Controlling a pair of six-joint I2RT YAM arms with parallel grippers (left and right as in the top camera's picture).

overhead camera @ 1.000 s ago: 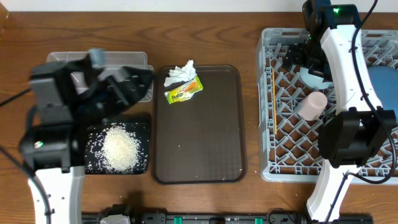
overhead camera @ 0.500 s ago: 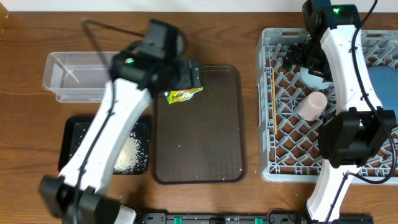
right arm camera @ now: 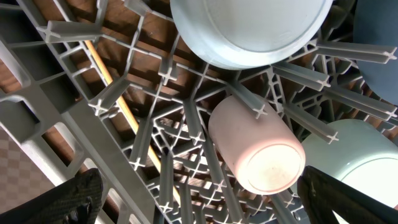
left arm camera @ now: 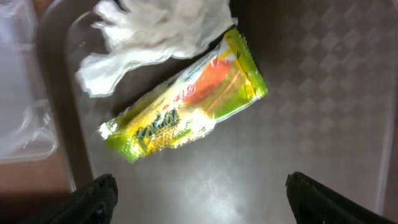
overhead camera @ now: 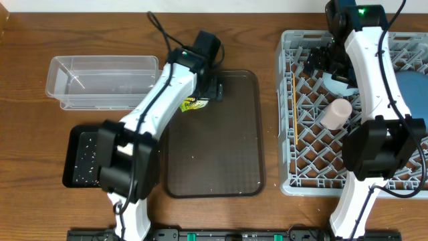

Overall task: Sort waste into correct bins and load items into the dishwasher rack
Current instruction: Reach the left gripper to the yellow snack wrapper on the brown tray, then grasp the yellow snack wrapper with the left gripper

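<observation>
**Over the brown tray: two scraps of waste left to bin**

Above the top-left corner of the brown serving tray (overhead camera: 221,154), the left tool (left arm camera: 199,202) hangs with its fingers spread wide and nothing between them. It is just short of the yellow-green snack wrapper (left arm camera: 186,106) and the crumpled white tissue (left arm camera: 158,25), which lie touching each other on the tray. Neither is binned yet, and these two look like the main work remaining.

The clear plastic tub (overhead camera: 100,84) holds nothing I can make out. The black tray (overhead camera: 70,144) shows loose rice grains (overhead camera: 85,164), but the arm covers most of it, so how much rice is there I cannot tell.

In the dishwasher rack (overhead camera: 291,181), loading looks finished or nearly so. The pink cup (right arm camera: 258,146) lies on its side and the wooden stick (right arm camera: 118,93) runs along the left edge. The light-blue bowl (right arm camera: 249,31), a paler bowl (right arm camera: 357,155) and the dark-blue dish (overhead camera: 411,87) are also inside. The right tool (right arm camera: 211,199) hovers above the light-blue bowl, wide open and empty.
</observation>
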